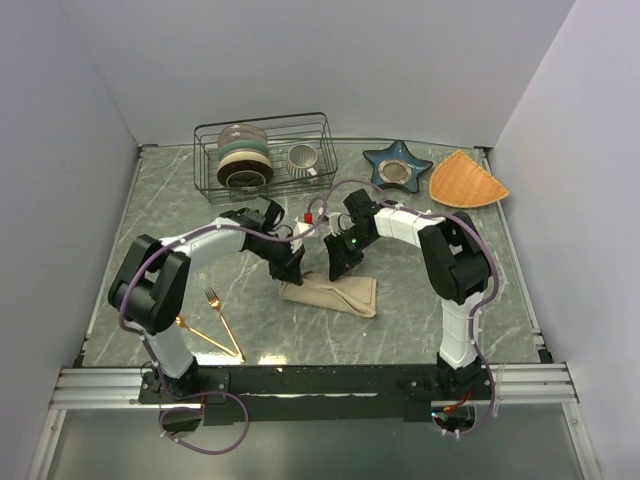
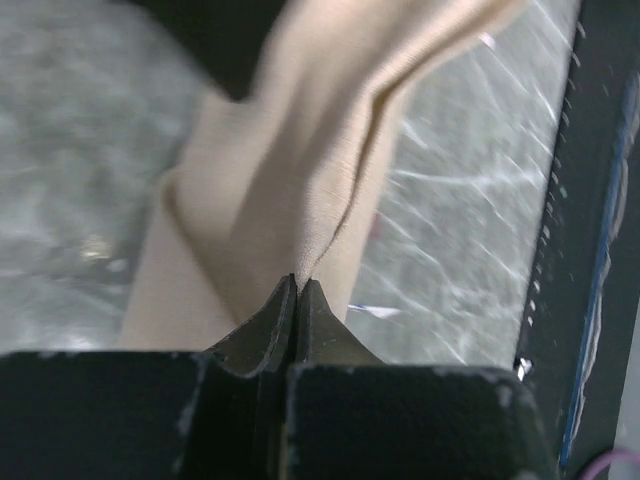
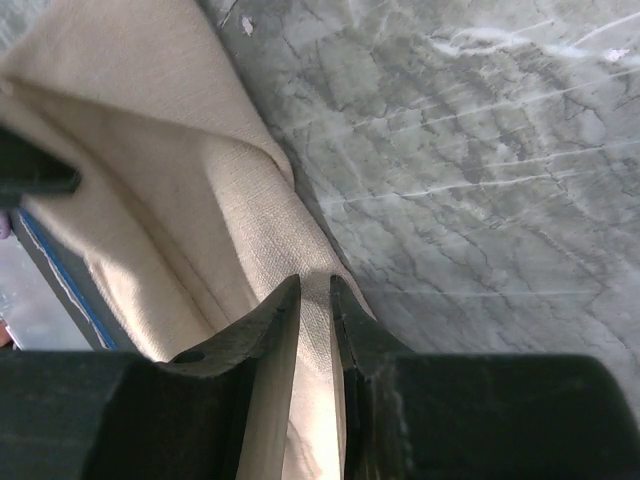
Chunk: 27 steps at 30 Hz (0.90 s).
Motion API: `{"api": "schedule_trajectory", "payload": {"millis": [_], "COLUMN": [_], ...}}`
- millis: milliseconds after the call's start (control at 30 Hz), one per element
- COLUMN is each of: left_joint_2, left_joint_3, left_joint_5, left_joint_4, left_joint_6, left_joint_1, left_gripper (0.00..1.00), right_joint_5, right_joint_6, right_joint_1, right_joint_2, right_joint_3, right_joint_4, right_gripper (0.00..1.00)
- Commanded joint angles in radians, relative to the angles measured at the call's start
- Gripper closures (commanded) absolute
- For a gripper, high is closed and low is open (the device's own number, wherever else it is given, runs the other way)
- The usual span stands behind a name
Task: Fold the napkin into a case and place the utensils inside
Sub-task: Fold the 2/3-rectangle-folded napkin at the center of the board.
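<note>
Napkin (image 3: 190, 200): beige cloth, matt, fine visible weave, soft creases.
Table (image 1: 180, 200): grey-green marbled surface, smooth, slight sheen.
Fork (image 1: 222, 318) and spoon (image 1: 205, 336): gold metal, polished.
Rack (image 1: 262, 128): dark metal wire.
Mat (image 1: 467, 180): orange woven fibre.
Right gripper (image 3: 315, 285) fingers (image 3: 265, 340): black, matt, lightly scuffed.

Table (image 1: 400, 325) lies open nearside of the napkin (image 1: 335, 293); dish rack (image 1: 265, 150) stands behind.

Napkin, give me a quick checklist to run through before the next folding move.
1. Grip of left gripper on napkin: ok, shut on a ridge of cloth.
2. Grip of right gripper: cannot tell; a fold sits between its fingers.
3. Folding finished: not ok, the cloth lies bunched.
4. Position of fork and spoon: ok, apart from the cloth, near the left arm's base.
</note>
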Motion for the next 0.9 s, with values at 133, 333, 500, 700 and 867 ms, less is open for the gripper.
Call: {"api": "schedule_trajectory", "payload": {"millis": [133, 333, 500, 700, 867], "left_joint_2": [0.113, 0.178, 0.213, 0.253, 0.280], "left_joint_3": [0.067, 0.103, 0.116, 0.150, 0.173], "left_joint_5": [0.041, 0.006, -0.008, -0.006, -0.011], "left_joint_4": [0.107, 0.097, 0.064, 0.028, 0.004], "left_joint_6": [-0.095, -0.148, -0.148, -0.158, -0.162], "left_joint_1": [0.055, 0.078, 0.085, 0.091, 0.094], "left_gripper": [0.99, 0.99, 0.99, 0.99, 0.99], "right_joint_5": [0.039, 0.033, 0.001, -0.070, -0.113], "right_joint_6": [-0.013, -0.022, -0.046, -0.069, -0.037], "right_joint_1": [0.011, -0.019, -0.073, -0.110, -0.102], "right_joint_2": [-0.005, -0.043, -0.171, -0.302, -0.368], "right_joint_3": [-0.016, 0.010, 0.008, -0.073, -0.134], "right_joint_4": [-0.010, -0.070, -0.163, -0.210, -0.213], "right_gripper": [0.75, 0.65, 0.49, 0.35, 0.36]}}
